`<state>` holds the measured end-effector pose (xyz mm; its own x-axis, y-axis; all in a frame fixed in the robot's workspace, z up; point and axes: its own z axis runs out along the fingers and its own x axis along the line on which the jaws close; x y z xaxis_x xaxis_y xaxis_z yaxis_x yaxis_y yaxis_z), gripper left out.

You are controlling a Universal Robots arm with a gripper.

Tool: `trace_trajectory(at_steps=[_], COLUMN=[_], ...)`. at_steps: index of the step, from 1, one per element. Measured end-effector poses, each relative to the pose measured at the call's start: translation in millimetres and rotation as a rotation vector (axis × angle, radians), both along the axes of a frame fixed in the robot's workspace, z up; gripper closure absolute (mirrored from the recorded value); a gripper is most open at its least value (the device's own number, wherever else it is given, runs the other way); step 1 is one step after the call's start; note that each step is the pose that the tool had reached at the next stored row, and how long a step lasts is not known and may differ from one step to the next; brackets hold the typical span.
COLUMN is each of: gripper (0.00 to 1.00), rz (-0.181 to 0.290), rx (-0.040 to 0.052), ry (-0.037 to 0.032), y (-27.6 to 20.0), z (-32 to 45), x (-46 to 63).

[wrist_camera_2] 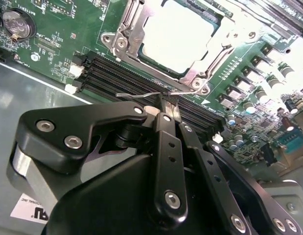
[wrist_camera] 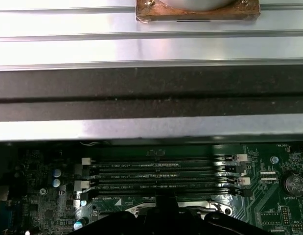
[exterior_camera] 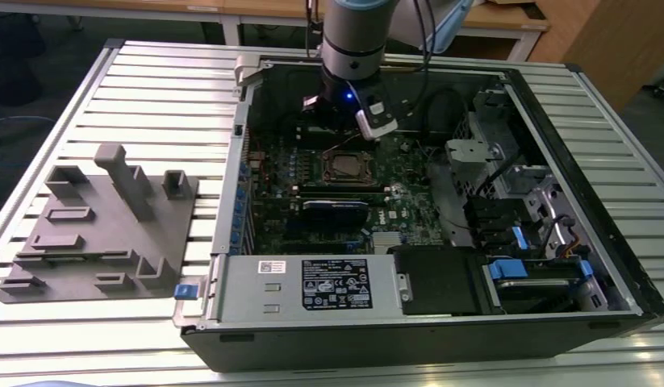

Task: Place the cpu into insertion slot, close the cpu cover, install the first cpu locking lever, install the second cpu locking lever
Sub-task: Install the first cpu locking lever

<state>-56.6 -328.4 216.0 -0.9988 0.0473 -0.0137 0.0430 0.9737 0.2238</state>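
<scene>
Status as I read it:

1. You've got the gripper (wrist_camera_2: 168,105) low inside the computer case (exterior_camera: 229,242), over the motherboard (wrist_camera_2: 53,44) and right by the insertion slot (exterior_camera: 346,165).
2. The cpu (wrist_camera_2: 175,36) is seated in the slot, with its pale top showing through the window of the cpu cover (wrist_camera_2: 134,29). The cover looks to be lying flat over it, so I'd call those two steps done.
3. Your fingers (wrist_camera_2: 163,115) are pressed together with no gap showing. The thin wire locking lever (wrist_camera_2: 136,95) runs straight into the tips. I can't tell whether it's actually nipped between them or just touching.
4. Here's the bit that matters. In the second wrist view the lever's long axis runs at a slant to the memory slots (wrist_camera_2: 117,73) and crosswise to your fingers, out from the socket's near corner. Its free end sticks out to one side of the tips. The socket sits just beyond the fingertips, across those slots.
5. I can't tell which of the two levers it is. It doesn't look hooked down yet.
</scene>
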Motion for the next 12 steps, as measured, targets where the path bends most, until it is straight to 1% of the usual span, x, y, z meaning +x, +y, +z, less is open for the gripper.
trace_trajectory(at_steps=[8, 12], gripper=[0.89, 0.89], rz=[0.000, -0.001], rx=[-0.0011, -0.0052], ry=[-0.0001, -0.0001], y=[0.1, 0.1], z=[-0.1, -0.2], x=[5.8, 7.7])
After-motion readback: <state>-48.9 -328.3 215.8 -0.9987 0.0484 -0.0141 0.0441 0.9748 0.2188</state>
